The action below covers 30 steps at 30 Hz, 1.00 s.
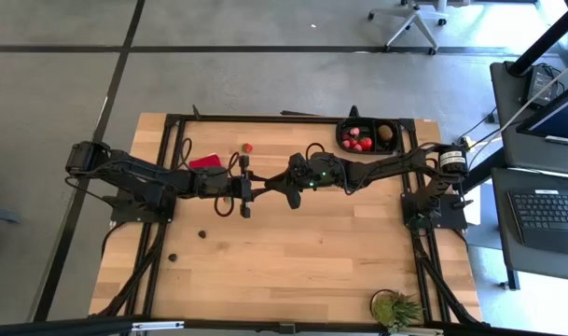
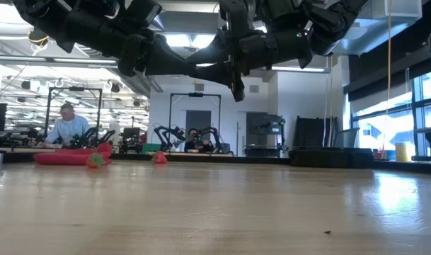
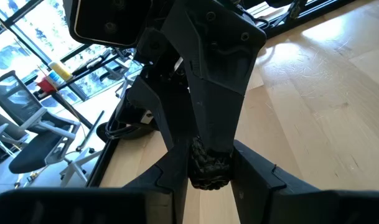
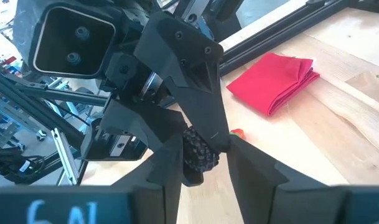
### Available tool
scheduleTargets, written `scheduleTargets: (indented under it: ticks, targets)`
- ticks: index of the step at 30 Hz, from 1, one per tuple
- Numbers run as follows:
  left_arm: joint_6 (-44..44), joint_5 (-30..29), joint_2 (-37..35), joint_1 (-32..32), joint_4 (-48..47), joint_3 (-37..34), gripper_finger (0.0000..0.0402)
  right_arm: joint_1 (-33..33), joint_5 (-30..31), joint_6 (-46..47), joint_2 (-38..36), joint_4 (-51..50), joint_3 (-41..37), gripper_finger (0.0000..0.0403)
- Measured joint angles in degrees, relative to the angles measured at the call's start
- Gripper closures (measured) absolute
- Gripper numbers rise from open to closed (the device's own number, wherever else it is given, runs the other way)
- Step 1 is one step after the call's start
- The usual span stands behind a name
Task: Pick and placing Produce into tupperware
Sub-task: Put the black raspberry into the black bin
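My left gripper (image 1: 245, 194) and right gripper (image 1: 265, 193) both clench one dark blackberry (image 3: 209, 167) | mid-table (image 1: 302, 252), open wood all round | tupperware (image 1: 369, 136) far corner.

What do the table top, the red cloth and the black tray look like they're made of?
Table top: pale wood, likely sealed planks; grain lines and a soft sheen show in the wrist views.
Red cloth: woven fabric, matte; it lies folded in soft layers with creased edges.
Black tray: probably thin plastic, going by its dark smooth wall and rounded corners, though this is too small to be sure.
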Motion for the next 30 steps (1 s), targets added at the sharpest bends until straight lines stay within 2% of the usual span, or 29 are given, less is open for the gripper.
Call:
scheduleTargets:
  ticks: [8, 12, 25, 30]
  targets:
    - [-0.39, -0.21, 0.0, -0.15, -0.67, 0.0, 0.0259, -0.84, -0.42, -0.4, 0.0, -0.23, 0.0, 0.0311]
    - [-0.38, 0.14, 0.0, -0.24, -0.77, 0.0, 0.0251, -0.83, -1.35, -0.25, 0.0, -0.26, 0.0, 0.0321]
    - [-0.22, -0.12, 0.0, -0.22, -0.8, 0.02, 0.0307, -0.76, -1.7, -0.08, 0.0, -0.5, 0.0, 0.0329]
    - [-0.23, -0.24, -0.02, -0.22, -0.84, 0.02, 0.031, -0.76, -2.09, 0.0, 0.02, -0.32, 0.0, 0.033]
